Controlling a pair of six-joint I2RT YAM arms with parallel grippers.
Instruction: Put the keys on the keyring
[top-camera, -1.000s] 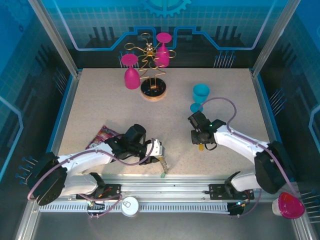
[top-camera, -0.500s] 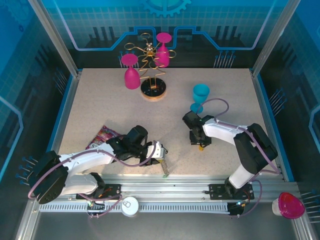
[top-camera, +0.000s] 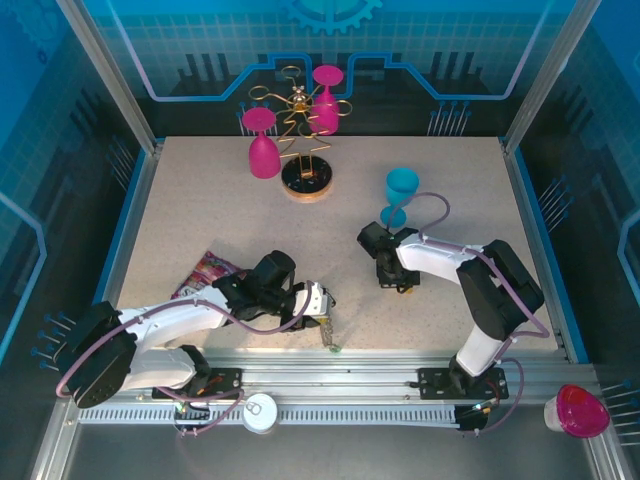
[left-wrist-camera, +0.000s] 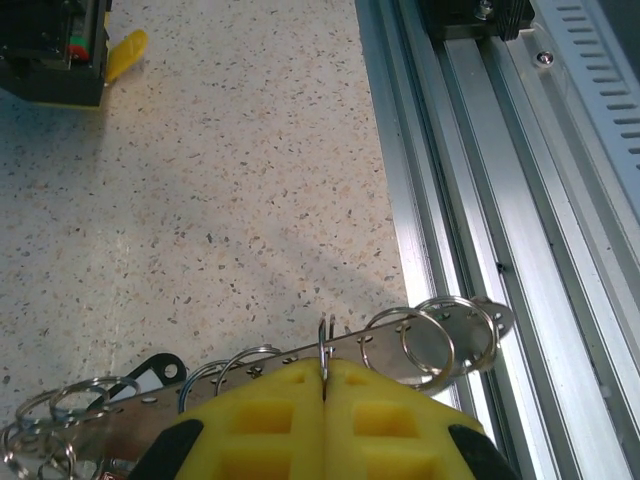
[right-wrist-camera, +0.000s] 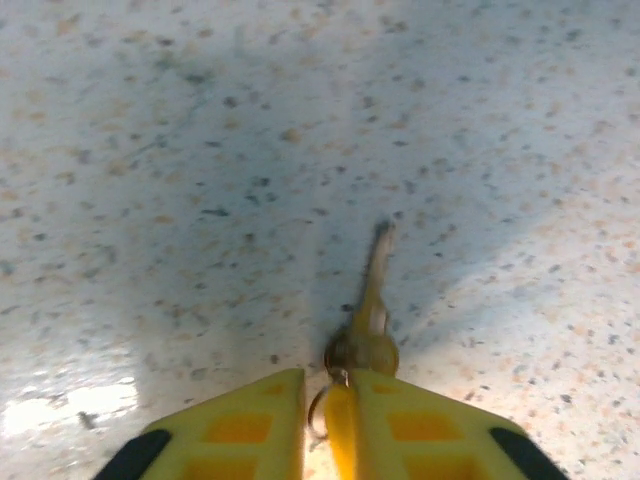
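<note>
The left pincer (left-wrist-camera: 325, 375) is clamped on the keyring (left-wrist-camera: 395, 350), gripping only the thin edge of its bar. It sits in the lower middle of the top view, right by the rail (left-wrist-camera: 470, 180) at the near edge of the tabletop (left-wrist-camera: 200, 200), and the small rings fan out either side of the fingertips. The right pincer (right-wrist-camera: 320, 405), centre right in the top view, is narrowed to a slit on the wire loop at the head of the key (right-wrist-camera: 372, 300), which lies flat with its blade pointing away. That hold looks thin: on lifting, the key may swivel or slip free and drop. The keyring may twist in its edge grip, and if it falls it could land in the rail grooves
</note>
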